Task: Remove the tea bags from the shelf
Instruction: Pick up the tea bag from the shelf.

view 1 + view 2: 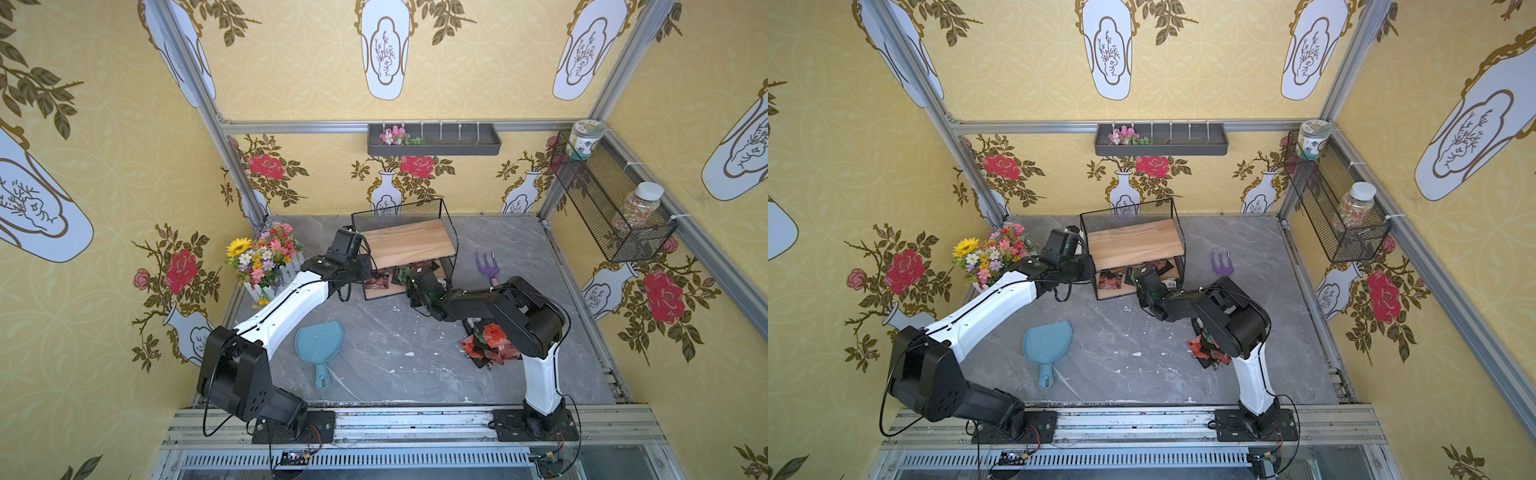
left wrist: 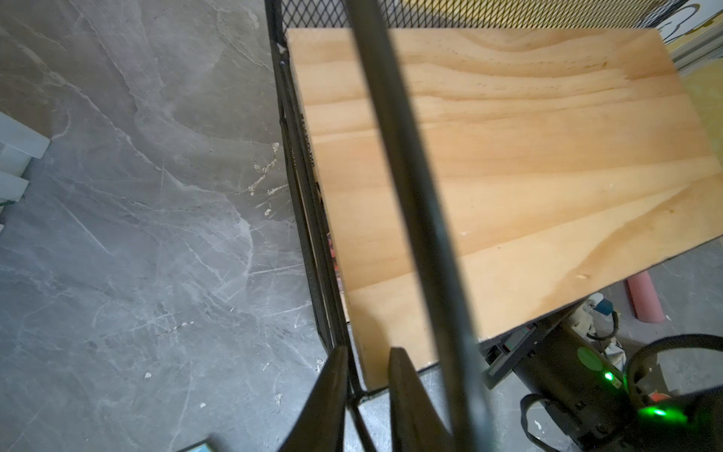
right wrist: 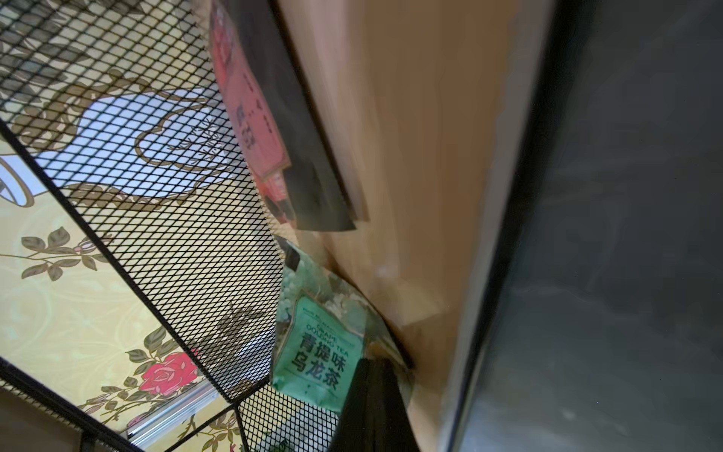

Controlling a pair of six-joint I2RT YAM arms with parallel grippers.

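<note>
The shelf (image 1: 395, 216) (image 1: 1126, 214) stands at the back of the grey table, and its upper wooden board (image 2: 508, 156) is bare. Several tea bags (image 1: 376, 282) (image 1: 1111, 280) lie on the lower board. My left gripper (image 1: 368, 266) (image 2: 365, 352) is partly open around the shelf's left side wire frame at its front corner. My right gripper (image 1: 409, 278) (image 3: 371, 362) reaches into the lower tier, shut, its tips against a green tea bag (image 3: 317, 352) leaning on the side mesh. A red tea bag (image 3: 246, 105) and a black one (image 3: 309, 168) lie further in. A pile of tea bags (image 1: 490, 340) (image 1: 1204, 349) lies on the table beside the right arm.
A flower bunch in a white fence box (image 1: 266, 257) stands just left of the left wrist. A blue paddle-shaped dish (image 1: 320, 343) lies at front centre, and a purple garden fork (image 1: 488, 266) lies right of the shelf. A grey wall tray (image 1: 432, 141) and a mesh wall basket (image 1: 611, 208) hang above.
</note>
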